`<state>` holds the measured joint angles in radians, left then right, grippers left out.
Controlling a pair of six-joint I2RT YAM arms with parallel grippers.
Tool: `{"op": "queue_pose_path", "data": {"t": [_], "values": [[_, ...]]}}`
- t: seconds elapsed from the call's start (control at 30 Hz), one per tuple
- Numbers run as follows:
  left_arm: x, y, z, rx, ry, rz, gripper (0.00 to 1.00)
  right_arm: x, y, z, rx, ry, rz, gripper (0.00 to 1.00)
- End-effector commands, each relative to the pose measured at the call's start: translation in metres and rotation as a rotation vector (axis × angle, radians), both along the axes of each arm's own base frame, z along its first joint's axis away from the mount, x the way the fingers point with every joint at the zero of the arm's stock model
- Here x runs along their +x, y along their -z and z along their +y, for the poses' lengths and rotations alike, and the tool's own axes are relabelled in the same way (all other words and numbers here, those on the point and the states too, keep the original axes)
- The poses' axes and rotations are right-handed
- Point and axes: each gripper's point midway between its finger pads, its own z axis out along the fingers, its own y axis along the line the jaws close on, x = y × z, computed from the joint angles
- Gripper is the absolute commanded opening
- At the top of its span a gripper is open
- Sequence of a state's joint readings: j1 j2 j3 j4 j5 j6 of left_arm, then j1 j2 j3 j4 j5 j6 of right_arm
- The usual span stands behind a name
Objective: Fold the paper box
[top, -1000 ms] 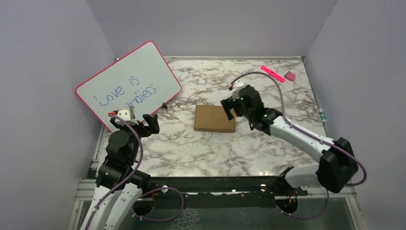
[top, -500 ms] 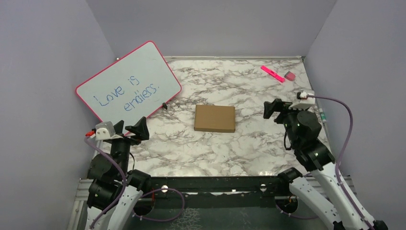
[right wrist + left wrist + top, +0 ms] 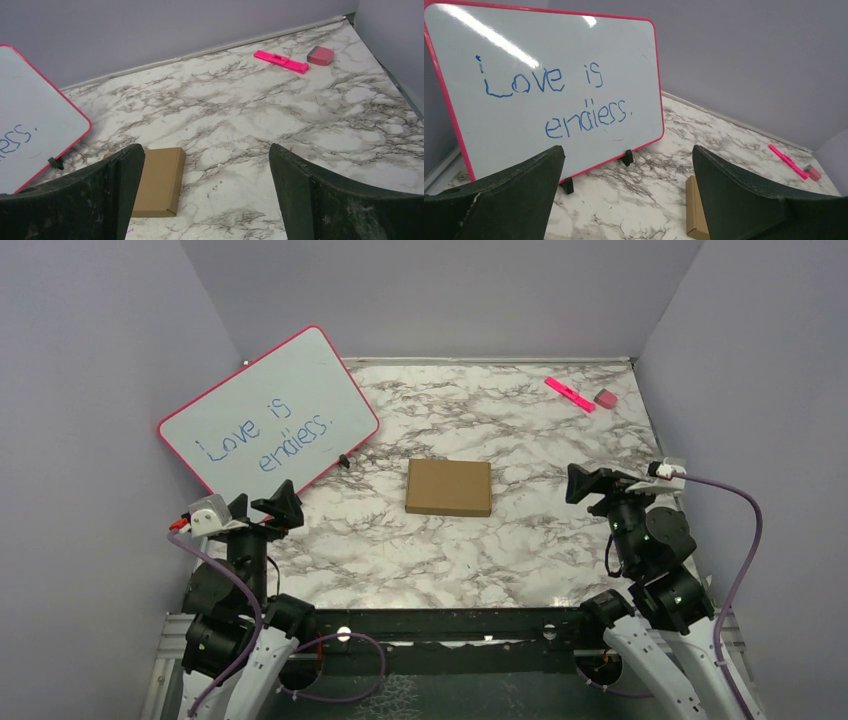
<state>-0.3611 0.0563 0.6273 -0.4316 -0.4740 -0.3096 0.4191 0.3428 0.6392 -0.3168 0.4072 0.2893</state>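
Now my right claw [image 3: 598,483] is back on my own side, well apart from the paper box [image 3: 449,487], where a second ago it sat right at the box's right edge. My left claw [image 3: 262,506] has pulled in a little too, and it faces the whiteboard [image 3: 265,420]. Both claws are spread wide and hold nothing. The box lies flat and closed in the middle of the marble surface [image 3: 400,550], with no flap or tab showing from above, and it hasn't shifted as I backed away. I'd call the folding finished and this the retreat, with nothing left to press.
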Motion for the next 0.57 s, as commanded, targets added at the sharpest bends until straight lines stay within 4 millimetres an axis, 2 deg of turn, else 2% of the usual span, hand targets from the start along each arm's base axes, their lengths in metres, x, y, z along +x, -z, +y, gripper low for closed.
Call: {"op": "queue_pose_path", "data": {"t": [0.0, 0.53], "values": [[0.0011, -0.0012, 0.0081, -0.004, -0.049, -0.010, 0.99, 0.0021, 0.0045, -0.0012, 0.004, 0.015, 0.021, 1.00], [0.0018, -0.0031, 0.0046, -0.010, -0.030, -0.015, 0.99, 0.0002, -0.0004, -0.0065, 0.004, 0.038, 0.005, 1.00]]}}
